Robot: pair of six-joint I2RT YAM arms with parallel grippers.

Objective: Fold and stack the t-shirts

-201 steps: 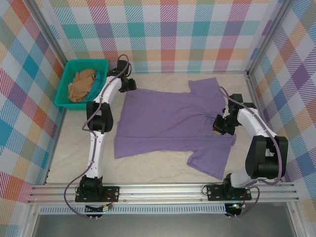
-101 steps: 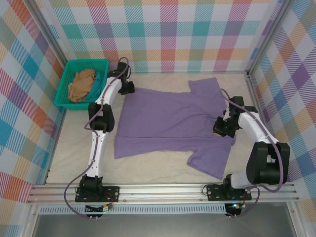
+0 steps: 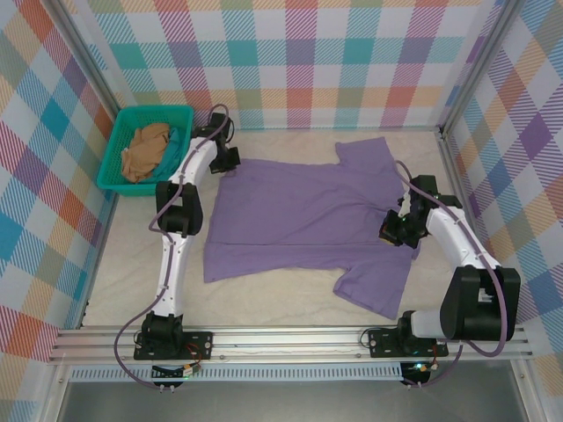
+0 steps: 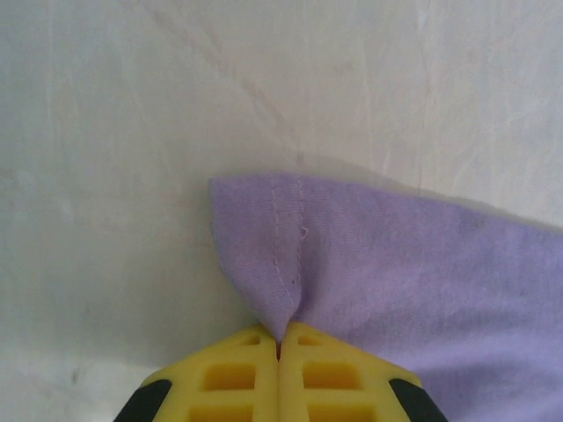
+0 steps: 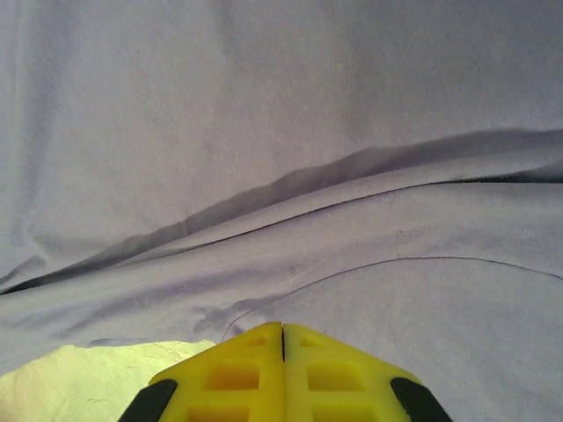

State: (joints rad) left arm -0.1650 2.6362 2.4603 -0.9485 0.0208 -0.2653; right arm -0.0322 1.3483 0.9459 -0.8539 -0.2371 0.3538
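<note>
The lavender t-shirt [image 3: 299,211] lies spread flat across the middle of the table, sleeves toward the right. My left gripper [image 3: 230,161] is at its far-left corner. In the left wrist view the yellow jaws [image 4: 280,338] are shut on the stitched hem corner of the shirt [image 4: 387,255]. At the shirt's right edge, between the two sleeves, sits my right gripper [image 3: 393,231]. Its jaws [image 5: 281,327] are shut, holding nothing, above the lavender cloth [image 5: 281,176]. A tan t-shirt [image 3: 145,149] lies crumpled in the basket.
The teal plastic basket [image 3: 151,110] stands at the far-left corner, close beside the left arm. Checked walls with metal frame posts [image 3: 444,132] enclose the table on three sides. Bare white table [image 3: 273,294] lies in front of the shirt.
My left gripper has closed onto the shirt's hem corner. The right gripper stayed shut and shifted slightly toward me along the shirt's right edge.
</note>
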